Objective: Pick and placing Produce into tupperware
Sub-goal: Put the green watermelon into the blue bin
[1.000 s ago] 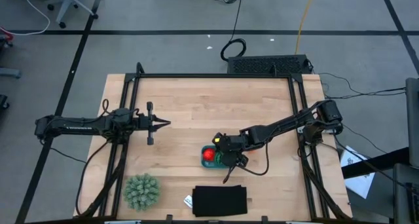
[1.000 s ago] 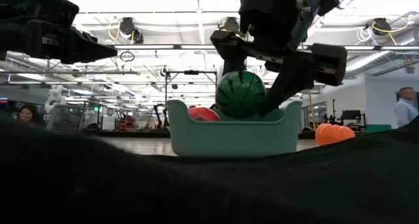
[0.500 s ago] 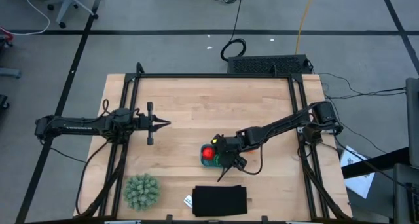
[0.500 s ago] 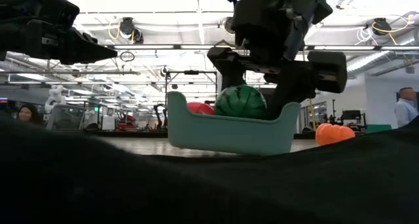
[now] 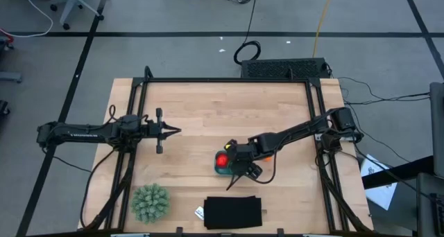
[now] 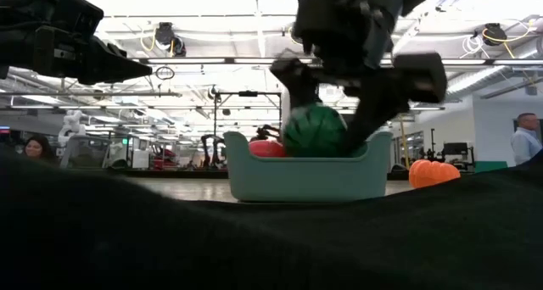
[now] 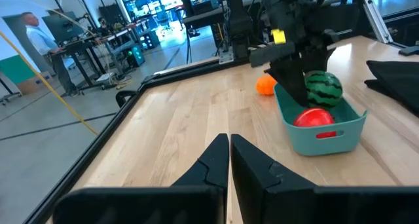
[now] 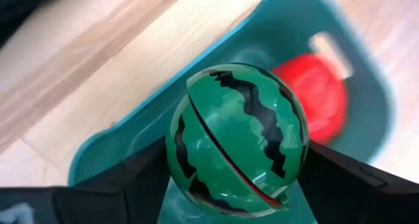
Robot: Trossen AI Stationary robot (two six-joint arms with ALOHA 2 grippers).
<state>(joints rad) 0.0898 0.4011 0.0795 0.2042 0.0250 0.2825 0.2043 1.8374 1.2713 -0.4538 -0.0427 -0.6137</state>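
Note:
The teal tub (image 5: 223, 169) sits on the table's near middle. My right gripper (image 5: 233, 165) reaches down into it, opening around the dark green striped piece (image 8: 236, 139). The red piece (image 8: 315, 105) lies in the tub beside it, toward the table's left. The orange piece (image 6: 433, 172) rests on the table outside the tub (image 6: 310, 177); the right arm partly hides it in the high view. My left gripper (image 5: 177, 131) hovers shut over the table's left half, far from the tub (image 7: 322, 130). My right gripper has the green striped piece between its two fingers (image 8: 134, 178), one on each side of the ball's lower half (image 8: 196, 185). The fingers come from above, slanting down from the table's right. The ball sits low inside the tub, its top (image 6: 316, 120) above the rim.
A spiky pale-green ball (image 5: 150, 202) stands near the near left corner. A flat black object (image 5: 233, 211) lies at the near edge in front of the tub, with a small white thing (image 5: 199, 213) beside it. People stand in the room beyond the table.
My right gripper has moved slightly down, lowering the green striped piece a little further into the tub. Half a second ago the tub's left end was tipped up; it now sits level.

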